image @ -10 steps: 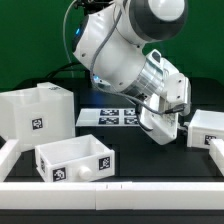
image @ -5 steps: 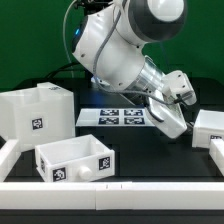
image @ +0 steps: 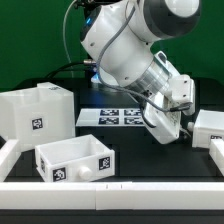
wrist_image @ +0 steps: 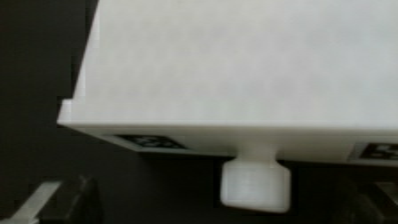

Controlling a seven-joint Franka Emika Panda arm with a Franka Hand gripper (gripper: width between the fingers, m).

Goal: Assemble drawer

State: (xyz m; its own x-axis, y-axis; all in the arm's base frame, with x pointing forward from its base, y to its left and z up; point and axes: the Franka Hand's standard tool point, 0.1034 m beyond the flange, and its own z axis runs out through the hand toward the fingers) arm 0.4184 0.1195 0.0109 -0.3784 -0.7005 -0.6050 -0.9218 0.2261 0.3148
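Drawer tray (image: pixel 212 125) by exterior view's right edge; end effector (image: pixel 162 130) spread, hovering beside.

No legible text, brand or number found, only black-and-white square tags (image: pixel 37 123), on large white plastic boxy housing (image: pixel 18 108), small white open-top tray (image: pixel 80 166), thin flat white marker board (image: pixel 92 117), patterns unreadable.

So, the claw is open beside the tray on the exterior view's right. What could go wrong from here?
1. The open claw hangs very close to the right tray; a small misalignment could push the tray instead of gripping it.
2. In the wrist view the knob sticks out towards the claw; closing on it alone may let the tray twist.
3. The rail is near; a pushed tray might jam there.
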